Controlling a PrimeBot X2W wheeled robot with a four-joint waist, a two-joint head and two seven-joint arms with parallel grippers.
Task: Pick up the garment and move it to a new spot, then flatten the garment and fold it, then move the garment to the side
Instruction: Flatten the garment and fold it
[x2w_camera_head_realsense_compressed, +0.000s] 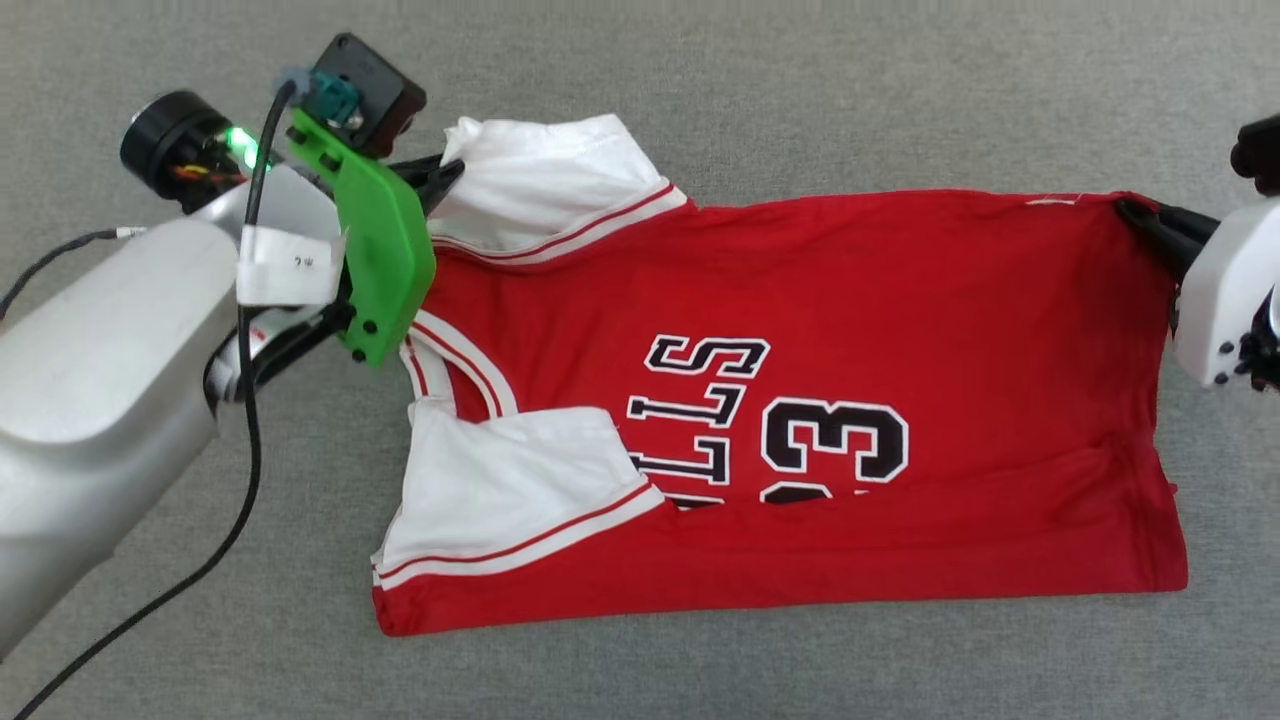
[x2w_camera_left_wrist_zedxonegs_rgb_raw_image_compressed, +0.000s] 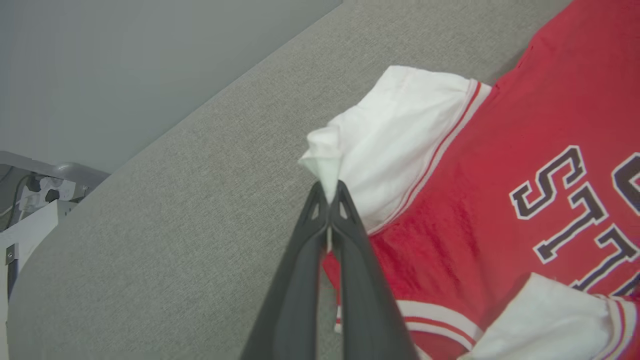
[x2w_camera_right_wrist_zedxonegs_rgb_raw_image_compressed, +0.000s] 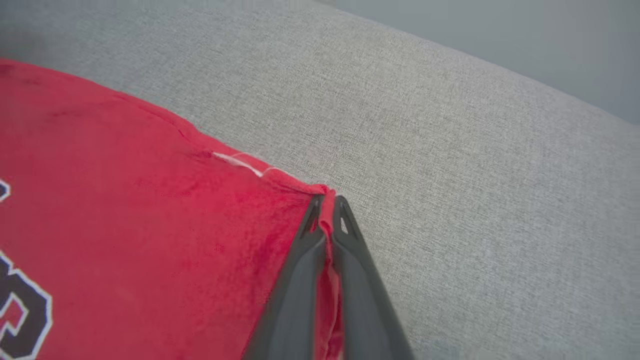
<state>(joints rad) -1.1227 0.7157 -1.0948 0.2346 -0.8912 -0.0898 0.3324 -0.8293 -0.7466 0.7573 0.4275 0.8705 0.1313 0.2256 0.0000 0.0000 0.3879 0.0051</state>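
The garment (x2w_camera_head_realsense_compressed: 850, 300), a red jersey with white sleeves, striped trim and black lettering, lies sideways across the grey table, its near long edge folded up over part of the lettering and the number. My left gripper (x2w_camera_head_realsense_compressed: 448, 172) is shut on the far white sleeve (x2w_camera_left_wrist_zedxonegs_rgb_raw_image_compressed: 400, 135), pinching a tuft of white cloth between its fingertips (x2w_camera_left_wrist_zedxonegs_rgb_raw_image_compressed: 329, 197). My right gripper (x2w_camera_head_realsense_compressed: 1135, 212) is shut on the far hem corner of the garment (x2w_camera_right_wrist_zedxonegs_rgb_raw_image_compressed: 150, 225), red cloth squeezed between its fingers (x2w_camera_right_wrist_zedxonegs_rgb_raw_image_compressed: 327, 212). The second white sleeve (x2w_camera_head_realsense_compressed: 510, 480) rests folded on the near left part.
The grey fabric table (x2w_camera_head_realsense_compressed: 800, 80) extends beyond the garment on all sides. Its rounded edge (x2w_camera_left_wrist_zedxonegs_rgb_raw_image_compressed: 30, 270) shows in the left wrist view, with a power strip (x2w_camera_left_wrist_zedxonegs_rgb_raw_image_compressed: 45, 192) and white furniture beyond. A black cable (x2w_camera_head_realsense_compressed: 240, 480) hangs by my left forearm.
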